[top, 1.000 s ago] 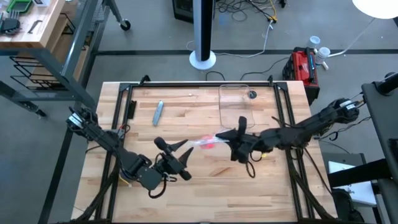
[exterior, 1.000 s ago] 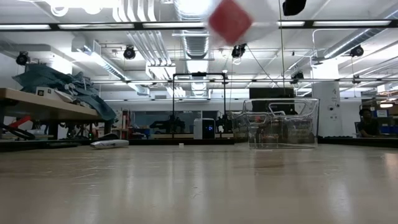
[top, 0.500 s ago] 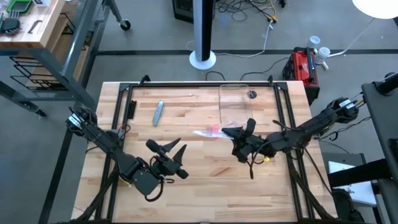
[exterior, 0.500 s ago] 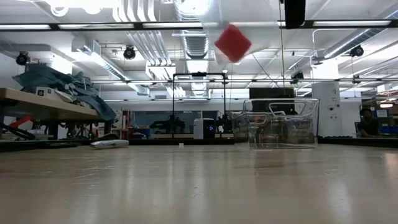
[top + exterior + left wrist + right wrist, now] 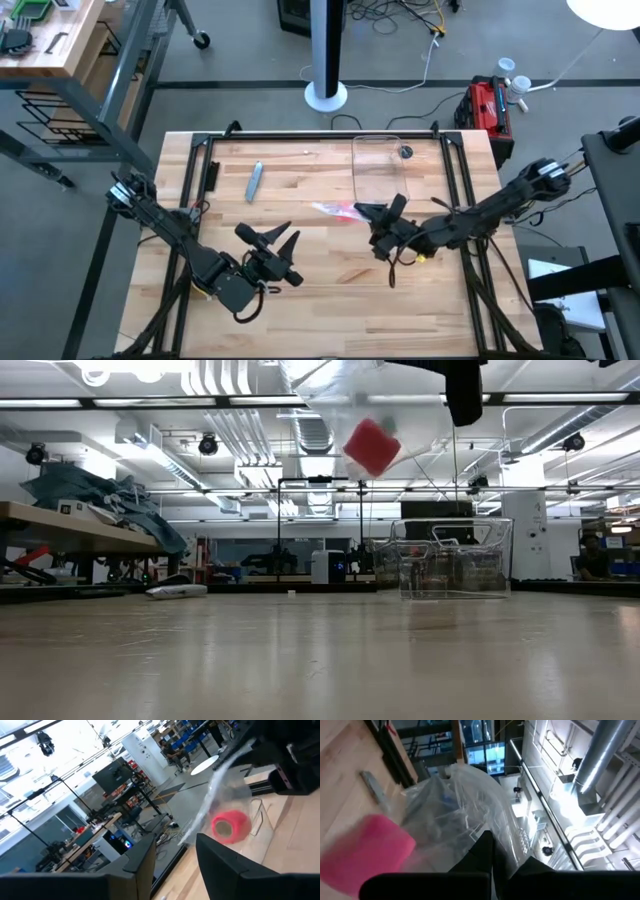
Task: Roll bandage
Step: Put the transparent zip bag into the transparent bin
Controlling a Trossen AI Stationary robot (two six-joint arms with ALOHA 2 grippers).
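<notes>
High view, right tool (image 5: 379, 214) pinching bagged bandage (image 5: 345, 210) mid-table

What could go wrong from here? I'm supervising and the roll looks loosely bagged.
The right gripper, shut on the clear plastic bag, holds it in the air with the pink bandage roll inside; if the thin film slips, bag and roll could drop to the table. The open left gripper waits apart, so reaching in may snag the film rather than the roll.
</notes>
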